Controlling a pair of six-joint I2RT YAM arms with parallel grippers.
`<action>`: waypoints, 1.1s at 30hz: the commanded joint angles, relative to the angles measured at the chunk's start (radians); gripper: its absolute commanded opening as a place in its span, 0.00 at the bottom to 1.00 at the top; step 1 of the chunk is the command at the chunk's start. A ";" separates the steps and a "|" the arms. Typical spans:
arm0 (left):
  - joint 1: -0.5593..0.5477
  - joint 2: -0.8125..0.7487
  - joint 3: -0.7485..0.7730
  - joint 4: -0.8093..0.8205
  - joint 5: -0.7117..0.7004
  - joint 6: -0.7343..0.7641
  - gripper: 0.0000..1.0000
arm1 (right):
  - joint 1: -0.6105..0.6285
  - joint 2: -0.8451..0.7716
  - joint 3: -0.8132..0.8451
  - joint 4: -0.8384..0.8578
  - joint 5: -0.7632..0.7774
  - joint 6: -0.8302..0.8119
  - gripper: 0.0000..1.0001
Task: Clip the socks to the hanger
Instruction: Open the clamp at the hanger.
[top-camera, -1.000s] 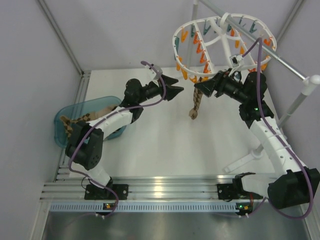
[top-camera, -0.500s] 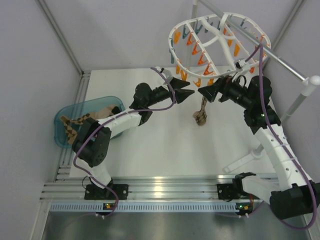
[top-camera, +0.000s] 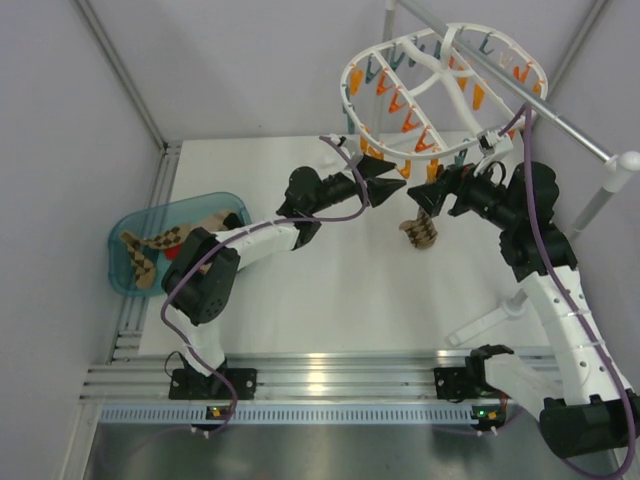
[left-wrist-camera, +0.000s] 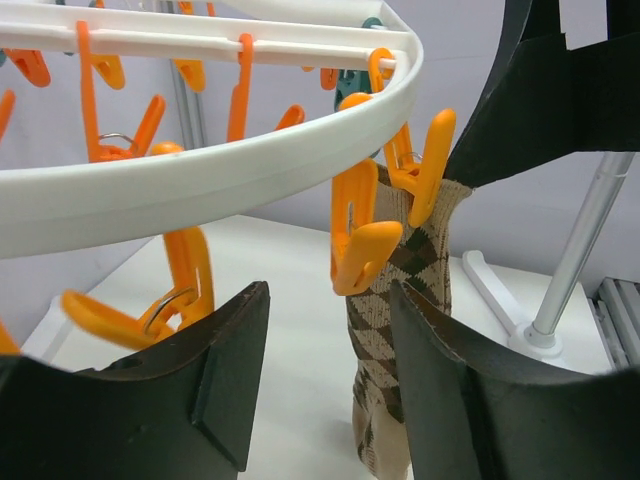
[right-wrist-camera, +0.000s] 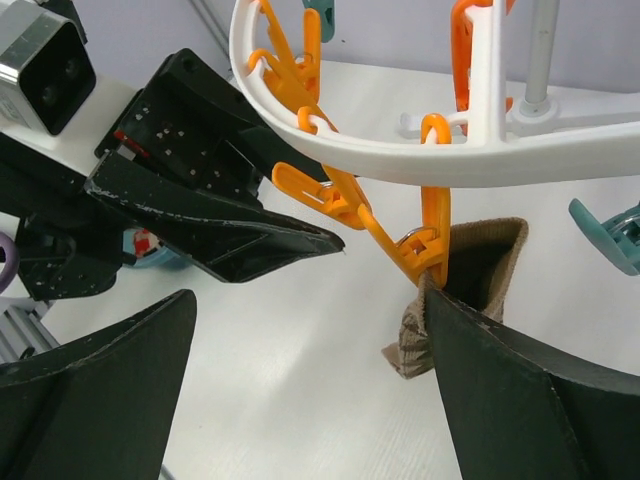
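The hanger (top-camera: 440, 75), a white oval frame with orange and teal clips, hangs at the upper right. One brown-and-tan argyle sock (top-camera: 420, 230) dangles from an orange clip (right-wrist-camera: 425, 250) on its near rim. My left gripper (top-camera: 385, 180) is open just left of that sock, with nothing between its fingers. In the left wrist view the sock (left-wrist-camera: 395, 330) hangs just beyond the left gripper (left-wrist-camera: 328, 290), under the hanger rim (left-wrist-camera: 200, 175). My right gripper (right-wrist-camera: 310, 295) stands wide open and holds nothing. The sock's cuff (right-wrist-camera: 485, 255) lies against its right finger.
A blue basket (top-camera: 125, 225) at the left holds more argyle socks (top-camera: 140, 255) and a small red item (top-camera: 172, 252). The grey rod stand (top-camera: 590, 215) rises at the right, with its foot (top-camera: 480, 325) on the table. Grey walls close in both sides.
The right gripper has opened wider and the sock now hangs from the clip alone. The left arm has reached right to the hanger's rim. The sock has swung right.
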 joint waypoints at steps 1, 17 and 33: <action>-0.029 0.021 0.049 0.092 -0.022 0.001 0.57 | -0.017 -0.037 0.005 -0.031 -0.021 -0.039 0.93; -0.054 0.101 0.117 0.110 -0.124 -0.034 0.37 | -0.072 -0.063 0.051 -0.091 -0.090 -0.076 0.92; -0.054 -0.094 0.038 -0.164 -0.076 0.073 0.00 | -0.058 0.005 0.050 0.175 -0.161 -0.009 0.61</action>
